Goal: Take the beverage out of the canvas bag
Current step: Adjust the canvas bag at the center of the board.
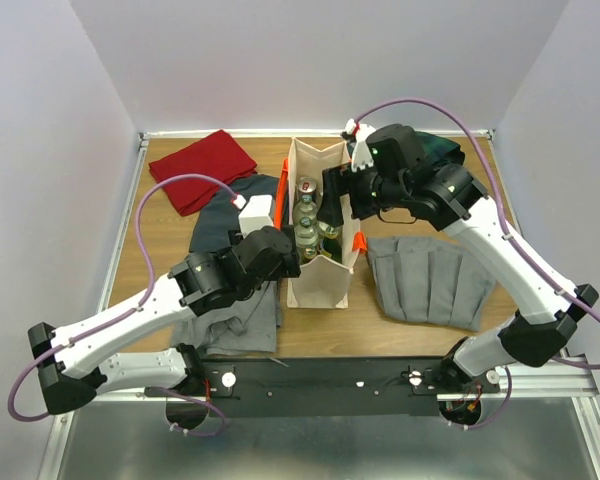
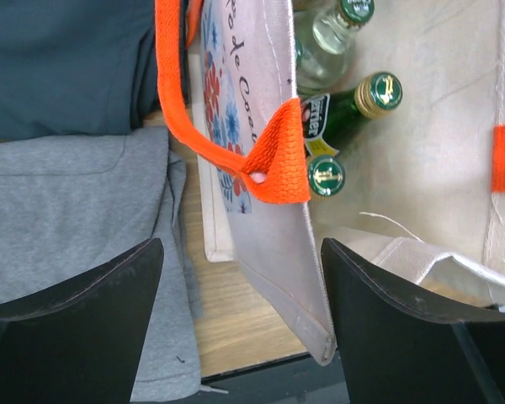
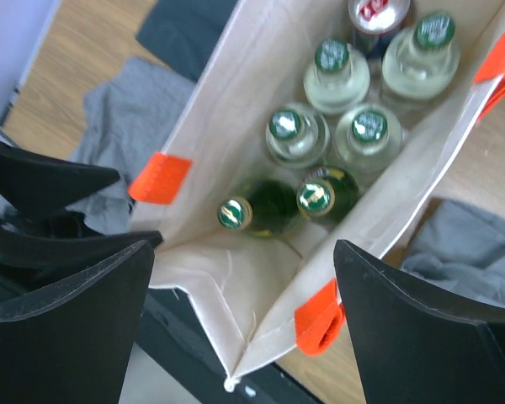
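Note:
The beige canvas bag (image 1: 320, 285) stands open-topped mid-table, its orange handles (image 1: 358, 242) hanging on the long sides. Inside stand several beverages: two green bottles (image 3: 273, 209), clear bottles (image 3: 296, 135) and a can (image 3: 379, 13). My left gripper (image 1: 290, 262) is open at the bag's near-left corner. In the left wrist view the gripper (image 2: 240, 252) straddles the bag's left wall (image 2: 278, 244), one finger outside and one inside, below the folded orange handle (image 2: 278, 160). My right gripper (image 1: 332, 195) hovers open above the bag's mouth; in its wrist view the gripper (image 3: 242, 248) frames the near end and holds nothing.
A red cloth (image 1: 202, 168) lies at the back left, with a dark blue-grey garment (image 1: 230, 215) and a grey garment (image 1: 230, 325) left of the bag. Grey pleated fabric (image 1: 430, 280) lies right of the bag. A dark cloth (image 1: 445, 150) is behind the right arm.

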Tool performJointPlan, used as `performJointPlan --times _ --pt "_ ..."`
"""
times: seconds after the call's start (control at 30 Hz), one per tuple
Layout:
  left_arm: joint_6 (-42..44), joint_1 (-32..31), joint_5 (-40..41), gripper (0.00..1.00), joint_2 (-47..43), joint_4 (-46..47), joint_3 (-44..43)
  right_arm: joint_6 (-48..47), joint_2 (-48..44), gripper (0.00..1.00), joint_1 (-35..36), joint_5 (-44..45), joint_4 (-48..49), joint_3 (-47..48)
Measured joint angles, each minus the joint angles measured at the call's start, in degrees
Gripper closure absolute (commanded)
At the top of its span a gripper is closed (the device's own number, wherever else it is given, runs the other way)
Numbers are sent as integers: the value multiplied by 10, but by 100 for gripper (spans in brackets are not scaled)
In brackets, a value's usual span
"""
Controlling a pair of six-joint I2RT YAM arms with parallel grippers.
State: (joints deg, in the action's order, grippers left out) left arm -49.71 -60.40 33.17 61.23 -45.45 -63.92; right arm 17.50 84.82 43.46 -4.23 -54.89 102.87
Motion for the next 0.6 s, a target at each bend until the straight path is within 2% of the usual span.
performJointPlan --times 0.6 --pt "35 1 -75 42 -71 77 83 10 -19 9 26 -35 -21 -69"
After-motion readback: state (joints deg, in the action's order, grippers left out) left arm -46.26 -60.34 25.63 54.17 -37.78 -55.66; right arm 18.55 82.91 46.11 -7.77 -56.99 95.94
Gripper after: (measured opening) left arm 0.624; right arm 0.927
